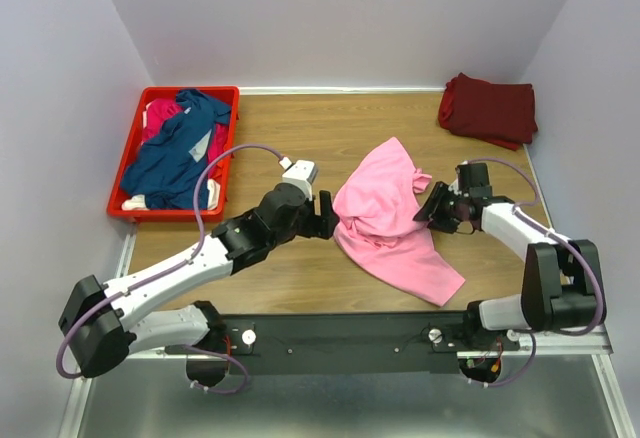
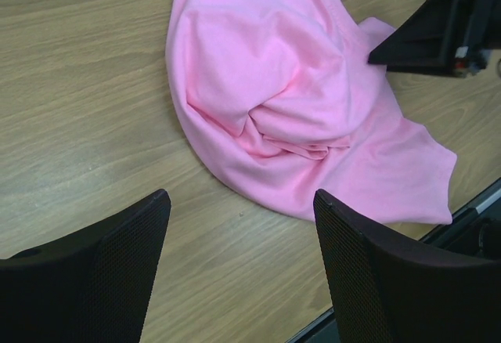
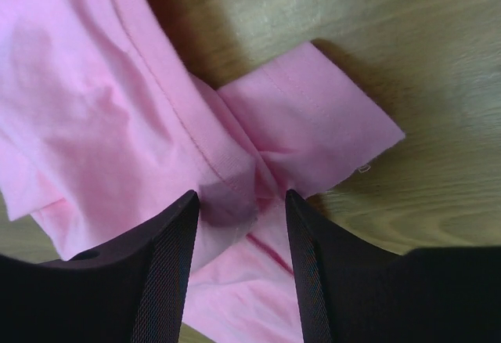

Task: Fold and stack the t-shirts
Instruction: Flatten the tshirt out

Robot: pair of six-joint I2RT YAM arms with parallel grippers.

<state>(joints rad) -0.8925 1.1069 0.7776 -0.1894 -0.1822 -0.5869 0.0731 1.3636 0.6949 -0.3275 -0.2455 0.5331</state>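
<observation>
Step in hand, as you should read it: opening out the next shirt for folding, with no fold made in it yet. The wood-grain surface [image 1: 300, 128] carries the light pink t-shirt [image 1: 385, 213] at its middle. It is crumpled into a soft heap of rounded creases, matte knit, with one tail trailing toward the near edge. At far left the red crate [image 1: 165, 215] (rigid plastic, straight walls) holds the navy t-shirt [image 1: 178, 148], draped limp over the magenta t-shirt [image 1: 160, 113], both unfolded. In the far right corner the maroon t-shirt [image 1: 488, 108] lies as a flat, squarish pad, judged already folded and the base of the stack. Left jaws: wide open, nothing between them, high over bare wood just beside the pink shirt's left edge. Right jaws: about half open, astride a bunched ridge of pink cloth where the short sleeve [image 3: 313, 116] meets the body; whether the pads pinch it yet cannot be told. Next move, by my judgement: close the right on that ridge, bring the left onto the opposite edge, then lift and spread together so the cloth comes flat. The stitched hem [image 3: 184, 128] is a thin, firm line, likely a better hold than the slack knit.
</observation>
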